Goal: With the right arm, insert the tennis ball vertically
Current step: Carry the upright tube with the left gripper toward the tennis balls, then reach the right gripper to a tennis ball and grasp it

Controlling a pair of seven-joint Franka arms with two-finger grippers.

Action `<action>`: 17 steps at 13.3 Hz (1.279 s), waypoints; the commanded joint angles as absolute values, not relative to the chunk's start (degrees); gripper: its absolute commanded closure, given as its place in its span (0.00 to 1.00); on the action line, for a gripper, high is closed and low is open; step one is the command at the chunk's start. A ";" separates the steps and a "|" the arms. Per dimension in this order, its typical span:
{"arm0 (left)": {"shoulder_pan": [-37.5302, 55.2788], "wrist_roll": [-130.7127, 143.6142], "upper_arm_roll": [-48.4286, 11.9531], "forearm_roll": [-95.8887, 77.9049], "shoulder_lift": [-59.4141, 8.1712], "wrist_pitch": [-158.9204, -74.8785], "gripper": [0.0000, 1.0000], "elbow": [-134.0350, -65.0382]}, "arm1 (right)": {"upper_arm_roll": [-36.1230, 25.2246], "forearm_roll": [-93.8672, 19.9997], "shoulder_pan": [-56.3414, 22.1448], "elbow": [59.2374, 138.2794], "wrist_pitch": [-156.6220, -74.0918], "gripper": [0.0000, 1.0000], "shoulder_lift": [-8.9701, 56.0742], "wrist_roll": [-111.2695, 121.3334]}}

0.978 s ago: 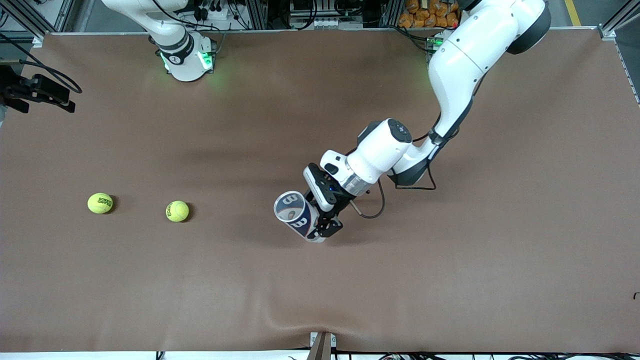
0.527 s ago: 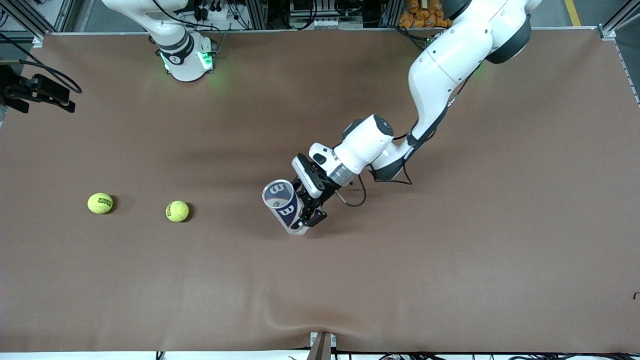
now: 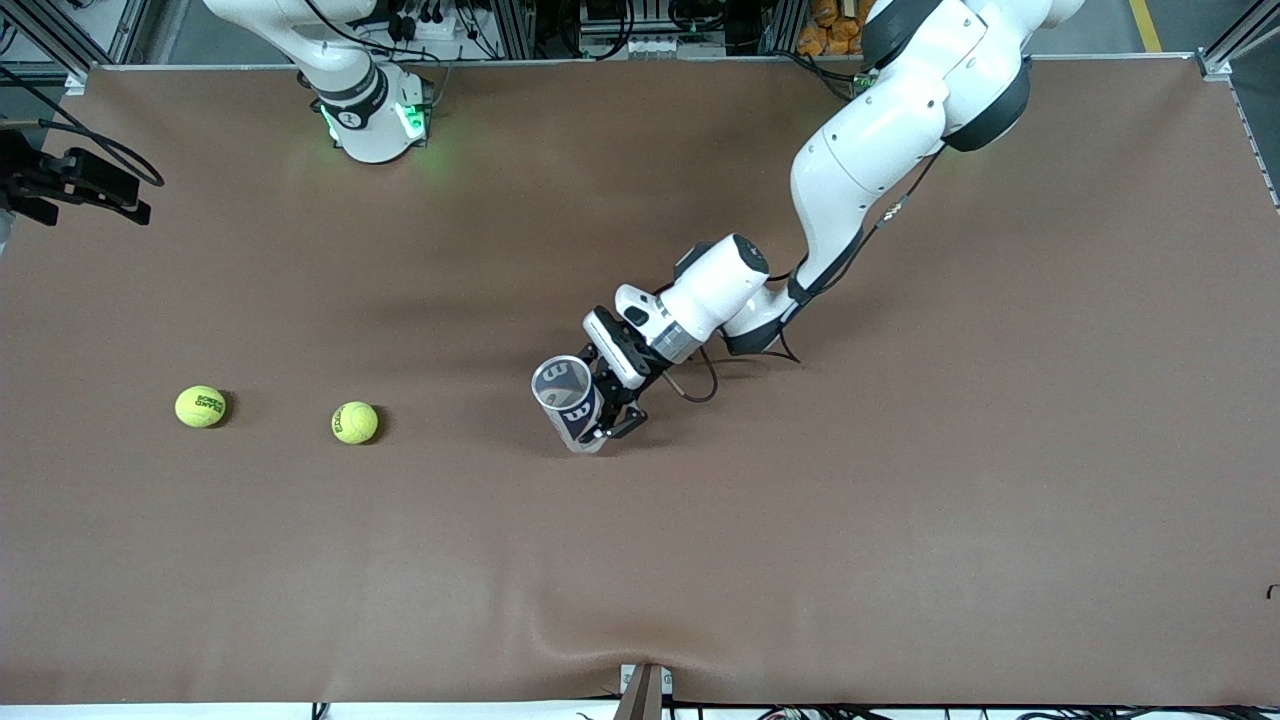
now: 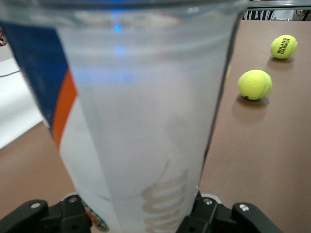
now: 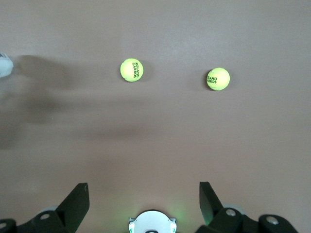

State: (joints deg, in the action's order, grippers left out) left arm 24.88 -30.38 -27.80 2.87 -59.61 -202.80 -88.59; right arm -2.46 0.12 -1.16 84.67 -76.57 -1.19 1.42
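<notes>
Right gripper (image 5: pixel 144 194), fingers spread wide and holding nothing, waits high over the two balls (image 3: pixel 355 422) (image 3: pixel 200 406) toward its end of the table (image 3: pixel 900 500). Left gripper (image 3: pixel 612 412) clamps the can (image 3: pixel 567 403), mid-table, beside the nearer ball.

Two tennis balls lie on the tabletop (image 3: pixel 900 560): one tennis ball (image 3: pixel 200 406) and another tennis ball (image 3: pixel 354 422). There is one clear ball can (image 3: pixel 566 403).

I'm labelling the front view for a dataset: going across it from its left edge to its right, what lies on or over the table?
Outer tennis ball → second tennis ball → ball tube → left gripper shut on the tube.
</notes>
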 commanded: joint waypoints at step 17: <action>25.14 -29.18 -27.42 2.55 -63.54 -203.56 0.31 -88.51 | -2.64 -0.18 0.09 94.27 -96.81 0.00 19.78 -5.00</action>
